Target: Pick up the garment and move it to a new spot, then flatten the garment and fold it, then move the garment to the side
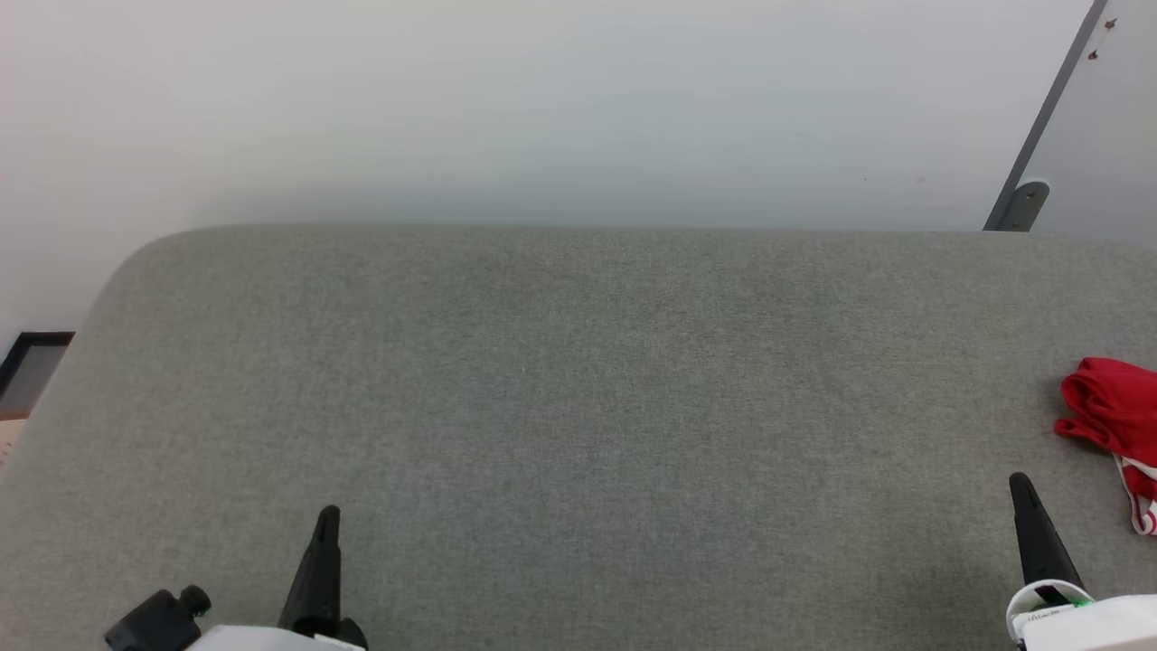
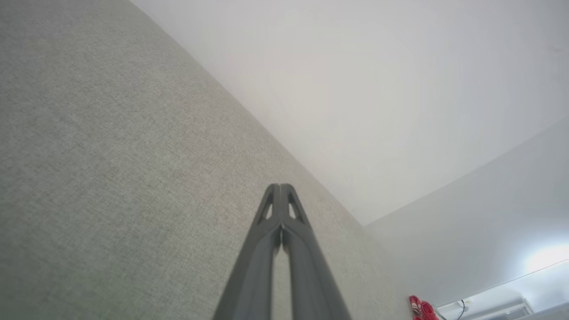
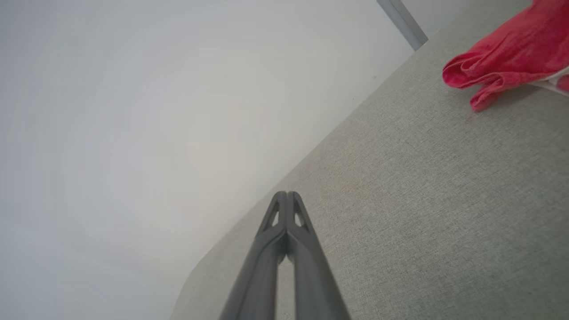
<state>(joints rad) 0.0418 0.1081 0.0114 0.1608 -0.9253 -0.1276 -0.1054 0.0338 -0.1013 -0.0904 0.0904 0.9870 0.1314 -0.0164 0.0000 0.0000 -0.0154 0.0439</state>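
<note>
The red garment lies bunched at the far right edge of the grey table, partly cut off by the picture's edge, with a bit of red-and-white striped trim at its lower end. Its lettering is hidden. My right gripper hovers left of and nearer than the garment, shut and holding nothing. In the right wrist view the garment sits at the upper right, well apart from the shut right gripper. My left gripper is shut at the lower left. The left wrist view shows the left gripper shut, and the garment small and far.
A pale wall rises behind the table's far edge. A grey slanted post with a bracket stands at the back right. The table's rounded far-left corner drops off toward a dark frame on the floor.
</note>
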